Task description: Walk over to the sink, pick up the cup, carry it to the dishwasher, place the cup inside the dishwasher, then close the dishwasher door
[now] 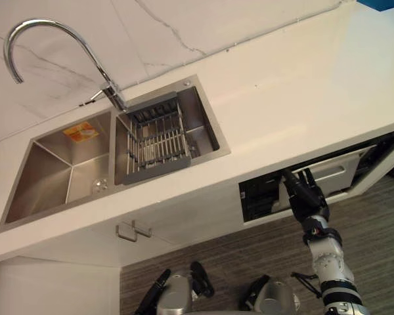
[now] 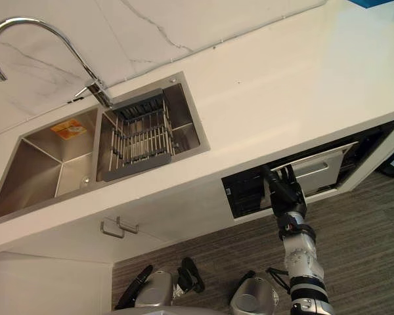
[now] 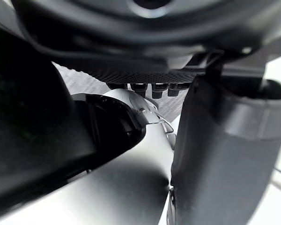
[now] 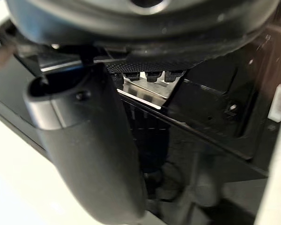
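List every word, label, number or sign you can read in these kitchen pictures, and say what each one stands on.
No text can be read anywhere in these pictures.
Orange and yellow sticker in the left basin of the sink: it bears print, but too small and blurred to read.
Dishwasher under the counter: no legible marking on the part that shows.

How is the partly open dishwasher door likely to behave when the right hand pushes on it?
The dishwasher door looks like a rigid, steel-faced panel, so it should probably swing as one piece rather than flex. Its smooth, shiny face may let the straight fingers of the right hand slide.
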Controlling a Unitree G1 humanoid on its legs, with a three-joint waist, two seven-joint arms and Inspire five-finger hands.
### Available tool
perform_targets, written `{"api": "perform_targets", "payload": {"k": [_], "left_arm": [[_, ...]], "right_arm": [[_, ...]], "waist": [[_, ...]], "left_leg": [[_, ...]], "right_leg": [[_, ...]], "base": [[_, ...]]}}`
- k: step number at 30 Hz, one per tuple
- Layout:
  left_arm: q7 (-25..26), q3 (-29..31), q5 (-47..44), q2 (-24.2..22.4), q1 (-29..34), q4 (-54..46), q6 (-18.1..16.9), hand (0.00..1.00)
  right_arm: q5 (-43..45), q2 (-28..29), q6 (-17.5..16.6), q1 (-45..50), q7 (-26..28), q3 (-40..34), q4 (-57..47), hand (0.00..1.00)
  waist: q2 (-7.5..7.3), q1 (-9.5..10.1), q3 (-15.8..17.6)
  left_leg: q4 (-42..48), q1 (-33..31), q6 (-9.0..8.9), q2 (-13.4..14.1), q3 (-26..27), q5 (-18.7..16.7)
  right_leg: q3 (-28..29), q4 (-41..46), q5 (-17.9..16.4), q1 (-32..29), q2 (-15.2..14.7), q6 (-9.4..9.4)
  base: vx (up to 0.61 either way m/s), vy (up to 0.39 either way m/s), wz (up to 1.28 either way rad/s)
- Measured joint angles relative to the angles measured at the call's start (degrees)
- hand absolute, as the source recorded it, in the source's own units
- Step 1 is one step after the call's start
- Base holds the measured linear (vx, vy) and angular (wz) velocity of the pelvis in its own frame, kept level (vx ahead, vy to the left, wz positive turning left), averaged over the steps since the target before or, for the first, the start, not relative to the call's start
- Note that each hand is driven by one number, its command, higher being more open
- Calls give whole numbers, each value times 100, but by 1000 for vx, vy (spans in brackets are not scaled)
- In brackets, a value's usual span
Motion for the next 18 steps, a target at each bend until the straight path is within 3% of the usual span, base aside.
{"api": "perform_targets", "payload": {"k": [6,11,14,16,18], "left_arm": [[-169,-361,-764,257,-31,286,-5,100],[-193,-443,-892,280,-36,272,-60,100],[-201,-421,-719,373,-56,254,-80,100],[-187,-392,-422,470,-93,242,-211,100],[-144,-346,-201,478,-94,221,-428,100]], "right_arm": [[-1815,-22,-344,562,82,928,309,100],[-2910,506,-299,1180,-632,559,1508,100],[-3072,555,-302,1246,-1337,144,1812,100],[-3039,539,-180,1259,-1766,-147,2311,100],[-2959,525,-17,1285,-1950,-339,2631,100]], "waist": [[-218,-40,6],[-275,-18,8],[-509,-129,-2],[-812,-139,-78],[-1021,-152,-25]], "left_leg": [[-245,-66,-26,-35,-358,-11],[-240,-164,-97,-118,-423,-154],[-243,-223,-15,-296,-467,-293],[-421,-147,46,-607,-589,-431],[-605,73,66,-856,-744,-493]], "right_leg": [[-3,-395,163,6,318,-86],[-28,-537,189,9,318,103],[-80,-485,160,-47,145,226],[-59,79,94,-108,-271,306],[713,717,217,-295,-517,420]], "base": [[45,-6,-5],[131,78,5],[181,119,16],[239,106,38],[155,56,38]]}}
